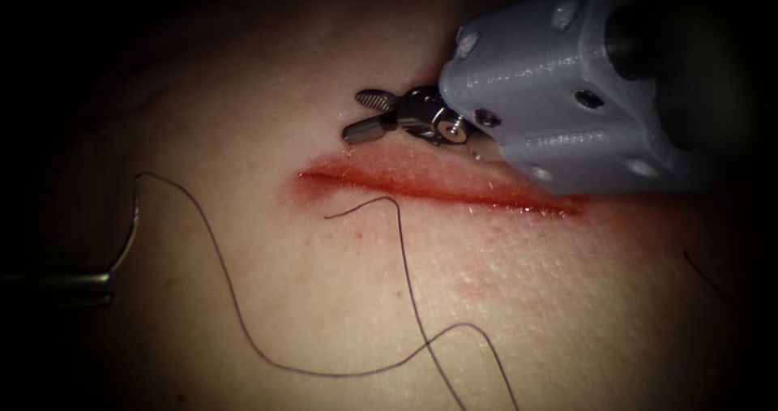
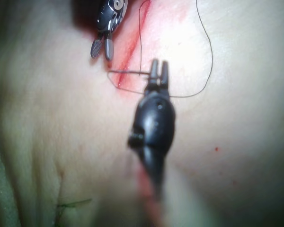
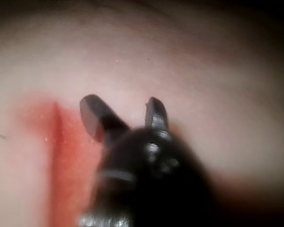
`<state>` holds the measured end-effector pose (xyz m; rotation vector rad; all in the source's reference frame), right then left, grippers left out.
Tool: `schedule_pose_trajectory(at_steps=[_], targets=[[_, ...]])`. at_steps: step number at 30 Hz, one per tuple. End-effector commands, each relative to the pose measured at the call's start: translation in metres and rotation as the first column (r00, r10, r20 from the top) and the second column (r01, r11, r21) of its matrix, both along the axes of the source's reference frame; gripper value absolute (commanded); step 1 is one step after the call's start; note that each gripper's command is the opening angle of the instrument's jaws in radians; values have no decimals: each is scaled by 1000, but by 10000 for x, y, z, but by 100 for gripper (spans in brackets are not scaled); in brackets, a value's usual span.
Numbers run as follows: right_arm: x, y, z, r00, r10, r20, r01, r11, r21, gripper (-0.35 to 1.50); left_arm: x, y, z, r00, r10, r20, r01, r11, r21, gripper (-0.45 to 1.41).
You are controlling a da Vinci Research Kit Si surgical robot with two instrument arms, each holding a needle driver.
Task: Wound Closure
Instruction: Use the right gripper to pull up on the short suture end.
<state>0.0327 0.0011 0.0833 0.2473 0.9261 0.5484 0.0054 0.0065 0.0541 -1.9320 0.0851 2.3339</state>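
Observation:
The cut (image 1: 421, 186) runs across the tissue (image 1: 567, 297), red along its length. My left tool (image 1: 104, 280) is far left of the cut, jaws shut on the curved needle (image 1: 130, 233) near one end. The needle is outside the tissue and arcs upward, with dark thread (image 1: 235, 306) leaving its other end. The thread lies in loops on the near tissue, its free end close to the cut. In the left wrist view the left tool (image 2: 158, 66) pinches the needle (image 2: 128, 73). My right tool (image 1: 361, 115) (image 3: 121, 106) is over the far edge of the cut's left part, jaws open, holding nothing.
Red fluid (image 1: 486, 196) wets the cut and its edges. A short dark piece of thread (image 1: 701, 273) lies on the tissue at the far right. The right tool's open tips (image 2: 102, 49) appear beside the cut in the left wrist view.

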Motion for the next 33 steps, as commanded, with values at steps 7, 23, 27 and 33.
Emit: schedule_pose_trajectory(at_steps=[7,23,27,33], targets=[[17,-14,13,1000,-8,17,8,1000,2,128,-5,-2,8,1000,1,2,-1,1000,1,-35],[14,-31,58,996,-47,78,48,999,-22,81,-4,-3,7,1000,3,0,-3,1000,2,-35],[6,-36,57,992,-111,56,110,994,21,-35,-3,-3,7,1000,4,0,-4,1000,2,-35],[-7,-33,50,987,-145,71,142,989,46,-35,-3,-3,7,1000,4,0,-4,1000,2,-35]])
